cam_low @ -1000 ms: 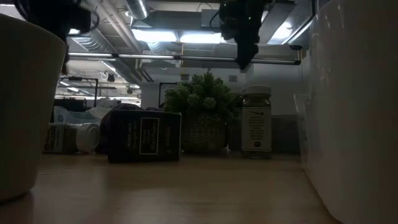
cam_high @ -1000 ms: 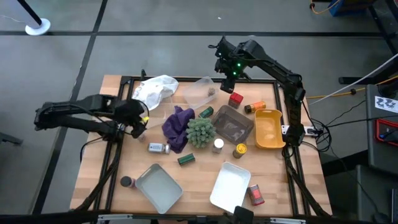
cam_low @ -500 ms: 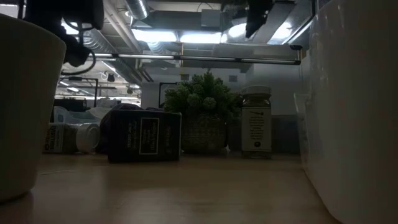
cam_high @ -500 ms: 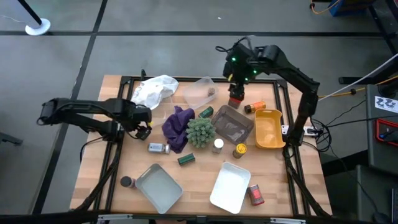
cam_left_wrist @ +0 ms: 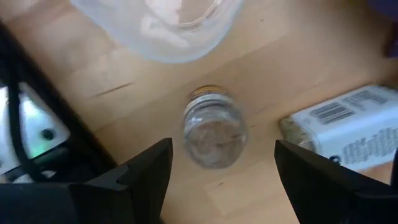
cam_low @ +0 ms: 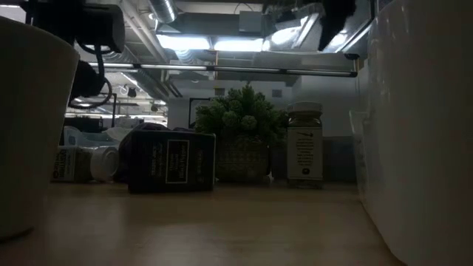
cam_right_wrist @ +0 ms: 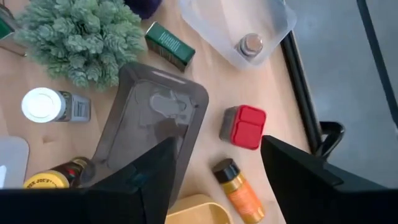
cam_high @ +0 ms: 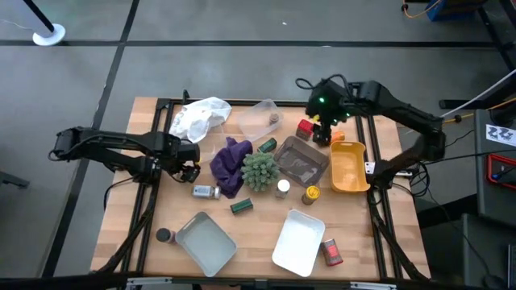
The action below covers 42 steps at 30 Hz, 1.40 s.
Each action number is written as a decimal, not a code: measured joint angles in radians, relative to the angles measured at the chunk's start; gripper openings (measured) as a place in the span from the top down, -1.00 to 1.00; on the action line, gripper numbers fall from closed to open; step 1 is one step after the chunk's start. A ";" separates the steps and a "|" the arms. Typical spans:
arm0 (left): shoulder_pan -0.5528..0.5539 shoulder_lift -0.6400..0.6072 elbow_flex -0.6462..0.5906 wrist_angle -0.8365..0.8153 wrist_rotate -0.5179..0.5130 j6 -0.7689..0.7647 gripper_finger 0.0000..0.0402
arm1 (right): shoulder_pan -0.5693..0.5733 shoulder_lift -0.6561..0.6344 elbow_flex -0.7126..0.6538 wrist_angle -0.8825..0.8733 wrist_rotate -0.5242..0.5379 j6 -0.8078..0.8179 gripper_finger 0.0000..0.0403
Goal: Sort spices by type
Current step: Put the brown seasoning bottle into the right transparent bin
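Observation:
My left gripper [cam_left_wrist: 221, 177] is open at the table's left side [cam_high: 190, 163], its fingers on either side of a small clear glass jar [cam_left_wrist: 214, 127] that lies on the wood; a white-capped jar [cam_high: 205, 192] lies just beside it. My right gripper [cam_right_wrist: 217, 180] is open and hovers near the far right corner [cam_high: 326, 127] over a red tin [cam_right_wrist: 244, 126] and a black-capped orange jar [cam_right_wrist: 236, 186]. Elsewhere stand a green tin [cam_high: 267, 146], a second green tin [cam_high: 241, 207], a white-capped jar [cam_high: 282, 188], a yellow-capped jar [cam_high: 311, 194] and a red jar [cam_high: 332, 252].
A spiky plant [cam_high: 260, 170] and purple cloth [cam_high: 232, 163] sit mid-table beside a grey tray [cam_high: 302, 161]. A yellow bin [cam_high: 348, 167], a clear container [cam_high: 260, 119] holding a brown-capped jar [cam_right_wrist: 252, 43], two white trays [cam_high: 205, 242] [cam_high: 298, 240] and a crumpled white bag [cam_high: 200, 117] ring them.
My right gripper has swung from beyond the table's far edge toward the near and right edges and now hangs over the red tin and orange jar. My left gripper has come down and shifted slightly toward the table's near edge. No jar has moved.

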 joint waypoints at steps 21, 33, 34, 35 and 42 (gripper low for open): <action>0.000 0.000 -0.174 0.182 0.007 -0.041 -0.33 | -0.002 -0.584 -0.821 0.458 0.005 0.269 -0.16; 0.000 0.000 -0.175 0.200 0.019 -0.089 0.13 | -0.002 -0.629 -0.983 0.609 0.005 0.270 -0.16; 0.000 0.000 -0.175 0.200 0.027 -0.091 0.14 | -0.002 -0.629 -0.989 0.616 0.004 0.270 -0.16; 0.000 0.000 -0.175 0.200 0.038 -0.092 0.14 | -0.002 -0.629 -0.996 0.626 0.004 0.270 -0.16; 0.000 -0.005 -0.169 0.197 0.111 -0.096 0.14 | -0.002 -0.629 -1.028 0.673 0.004 0.270 -0.16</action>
